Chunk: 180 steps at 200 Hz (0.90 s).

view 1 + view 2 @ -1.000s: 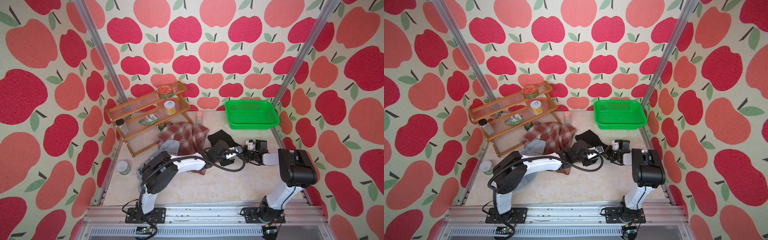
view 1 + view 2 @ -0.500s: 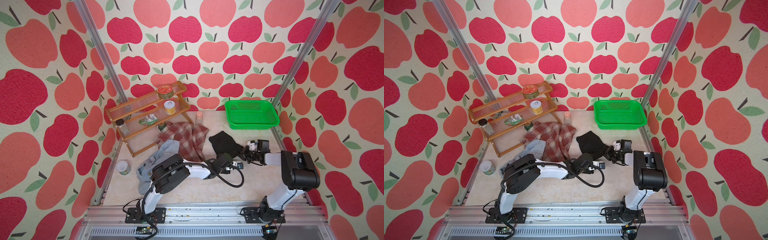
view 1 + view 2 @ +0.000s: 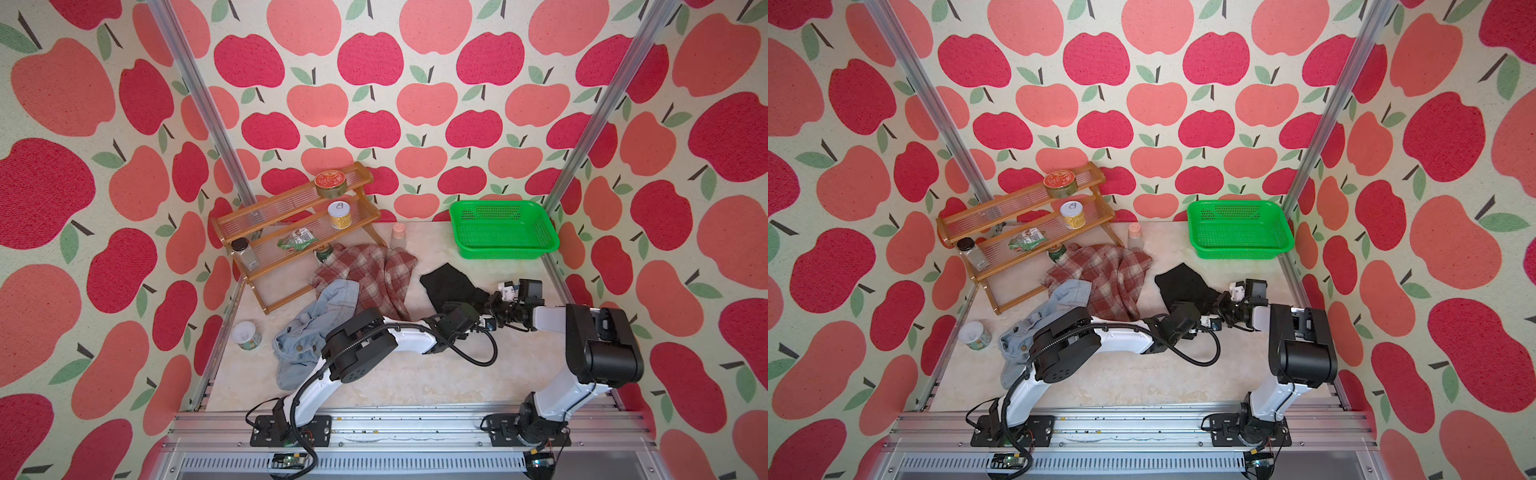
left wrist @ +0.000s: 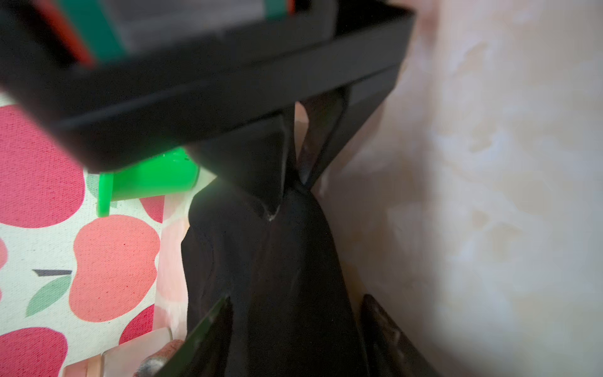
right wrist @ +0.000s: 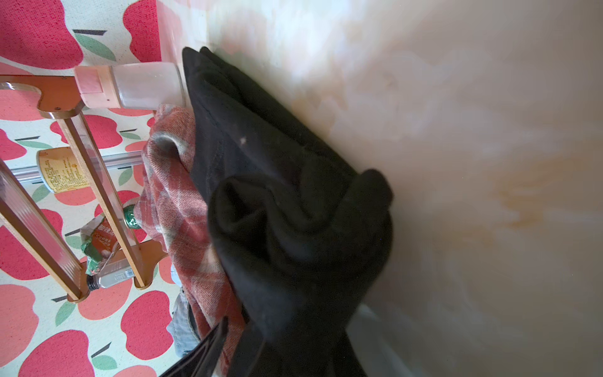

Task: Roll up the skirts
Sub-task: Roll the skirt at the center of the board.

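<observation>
Yellow can [image 5: 62, 169]: carried dense dark print, too small to read.
Green packet [image 5: 99, 238]: bore large characters, too blurred to make out.
Red tin lid [image 3: 331, 180]: showed a pale design, no legible words.

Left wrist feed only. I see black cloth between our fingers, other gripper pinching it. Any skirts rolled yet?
Observer: None finished. In both top views the red-brown and cream plaid cloth skirt lies spread out, unrolled, at the foot of the wooden shelf rack.
Operator: Denim one?
Observer: The light blue denim skirt is crumpled against the plaid's near edge, partly hidden by the left arm.
Operator: Black one started?
Observer: In the right wrist view the plain black cloth skirt looks curled into a loose roll at its near end. The rest lies flat.
</observation>
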Available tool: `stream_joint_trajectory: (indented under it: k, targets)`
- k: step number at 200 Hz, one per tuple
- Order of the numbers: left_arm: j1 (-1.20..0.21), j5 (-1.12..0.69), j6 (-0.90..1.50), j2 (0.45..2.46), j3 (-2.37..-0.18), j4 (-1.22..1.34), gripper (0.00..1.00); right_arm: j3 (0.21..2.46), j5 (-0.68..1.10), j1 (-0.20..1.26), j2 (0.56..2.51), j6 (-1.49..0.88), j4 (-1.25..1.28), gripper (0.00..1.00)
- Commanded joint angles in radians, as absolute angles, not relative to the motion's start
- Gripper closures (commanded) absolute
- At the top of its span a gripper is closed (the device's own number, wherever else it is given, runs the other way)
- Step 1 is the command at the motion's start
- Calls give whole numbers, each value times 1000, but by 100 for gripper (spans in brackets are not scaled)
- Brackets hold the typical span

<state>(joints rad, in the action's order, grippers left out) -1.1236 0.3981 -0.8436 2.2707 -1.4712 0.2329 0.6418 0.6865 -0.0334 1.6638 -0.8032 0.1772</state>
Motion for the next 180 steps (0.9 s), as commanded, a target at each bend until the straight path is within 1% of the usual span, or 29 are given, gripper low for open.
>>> stream_joint_trajectory:
  k: [1, 8, 16, 22, 37, 56, 60, 69, 80, 86, 88, 98, 105, 112, 124, 155, 180]
  targets:
    - [-1123, 453, -861, 2348, -1486, 31, 55, 670, 718, -43, 1625, -767, 132, 100]
    - [-1121, 452, -845, 2351, -1499, 7, 64, 675, 720, -44, 1626, -763, 126, 100]
    - [-1121, 455, -833, 2351, -1504, 2, 77, 679, 722, -46, 1627, -760, 121, 100]
    - [-1119, 454, -829, 2348, -1503, 4, 84, 679, 725, -47, 1630, -757, 118, 100]
    - [-1119, 447, -812, 2343, -1512, -11, 93, 688, 730, -49, 1636, -754, 105, 100]
    - [-1111, 392, -753, 2326, -1533, -65, 100, 695, 729, -55, 1632, -746, 89, 100]
    - [-1108, 363, -723, 2318, -1538, -85, 100, 699, 730, -58, 1630, -743, 83, 100]
    - [-1095, 277, -655, 2298, -1546, -125, 100, 703, 731, -66, 1624, -739, 75, 93]
    - [-1073, 126, -569, 2272, -1555, -182, 100, 706, 733, -78, 1611, -732, 66, 77]
    - [-1056, 51, -524, 2263, -1562, -203, 100, 708, 734, -84, 1603, -723, 60, 66]
    - [-1051, 29, -508, 2261, -1565, -210, 100, 709, 732, -85, 1601, -721, 56, 64]
    - [-1033, -52, -449, 2260, -1580, -236, 100, 717, 724, -95, 1582, -704, 30, 47]
    - [-1025, -93, -423, 2262, -1588, -244, 100, 719, 716, -103, 1567, -696, 16, 38]
    - [-1017, -127, -401, 2266, -1594, -248, 100, 717, 709, -111, 1555, -695, 10, 32]
    - [-1004, -189, -367, 2272, -1601, -247, 99, 708, 698, -124, 1536, -696, 5, 29]
    - [-946, -402, -234, 2275, -1605, -214, 96, 670, 673, -140, 1499, -685, -5, 28]
    - [-906, -526, -144, 2284, -1605, -168, 95, 617, 682, -140, 1478, -682, 22, 28]
